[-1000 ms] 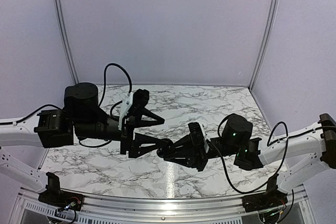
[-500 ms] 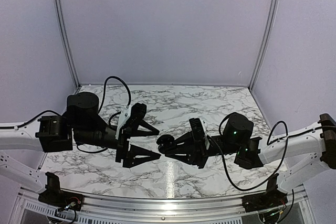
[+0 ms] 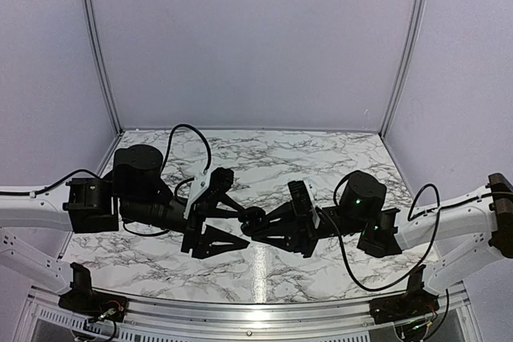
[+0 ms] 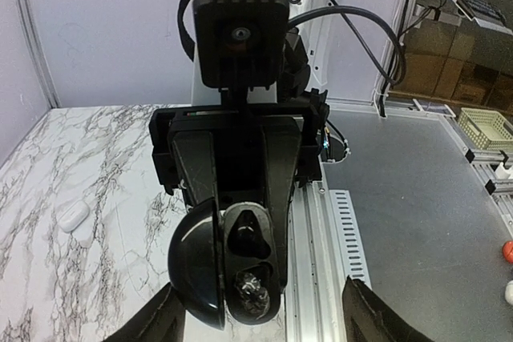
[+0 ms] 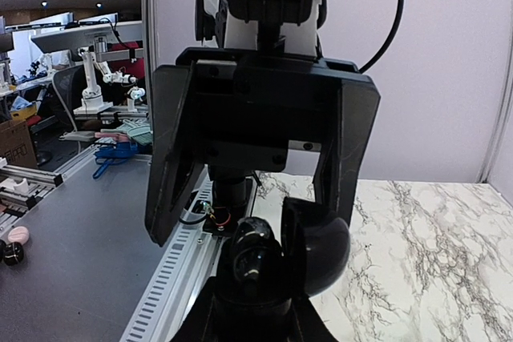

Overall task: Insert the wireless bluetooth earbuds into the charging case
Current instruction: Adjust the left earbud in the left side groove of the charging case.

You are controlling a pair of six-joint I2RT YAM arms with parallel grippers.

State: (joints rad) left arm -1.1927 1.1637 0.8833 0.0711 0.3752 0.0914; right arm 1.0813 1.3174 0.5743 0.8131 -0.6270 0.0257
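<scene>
Marble table, black case barely distinguishable

A marbled white-and-grey surface carries one small white pebble-like case (lying flat, near its left edge).

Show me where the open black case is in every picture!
Top view: the black case is just below centre.
Left wrist view: the case is bottom middle, lid swung left.
Right wrist view: bottom middle, lid on the right.
Shared landmark: the marble table.
</scene>
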